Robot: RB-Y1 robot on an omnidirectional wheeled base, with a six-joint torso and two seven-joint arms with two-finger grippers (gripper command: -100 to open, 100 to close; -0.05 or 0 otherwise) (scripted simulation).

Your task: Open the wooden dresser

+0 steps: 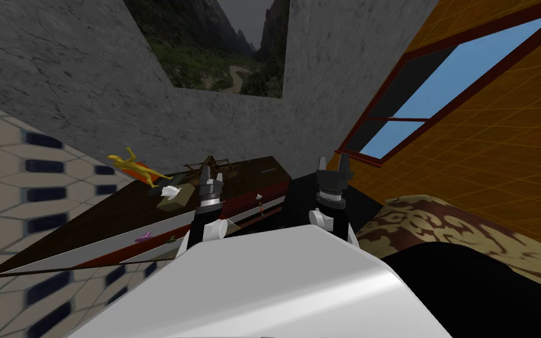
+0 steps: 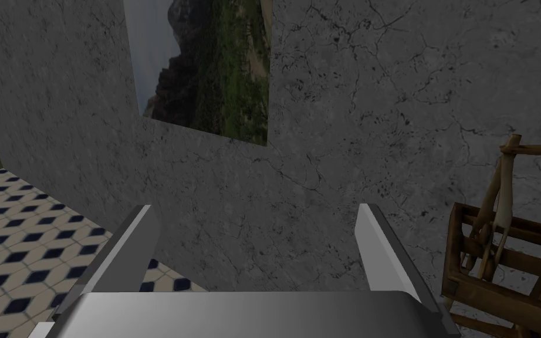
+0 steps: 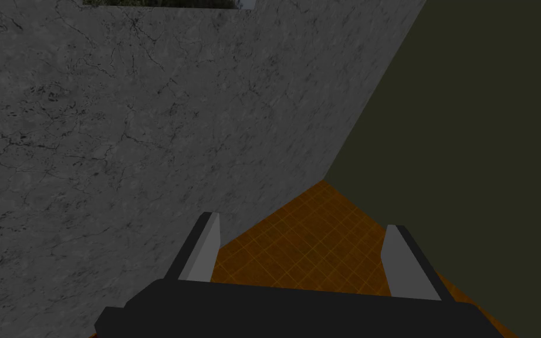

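Items counted: one dark wooden dresser (image 1: 96, 218); one yellow figurine (image 1: 136, 167); one tissue box (image 1: 175, 195); one wooden rack (image 2: 498, 264); one small pink object (image 1: 144, 237); one landscape picture (image 1: 216, 47); one window (image 1: 439, 82)

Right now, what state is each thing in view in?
dresser: closed, red and white front showing
left pincer: open, empty, over the dresser top
right pincer: open, empty
yellow figurine: standing on the dresser top
tissue box: tissue sticking out
wooden rack: upright
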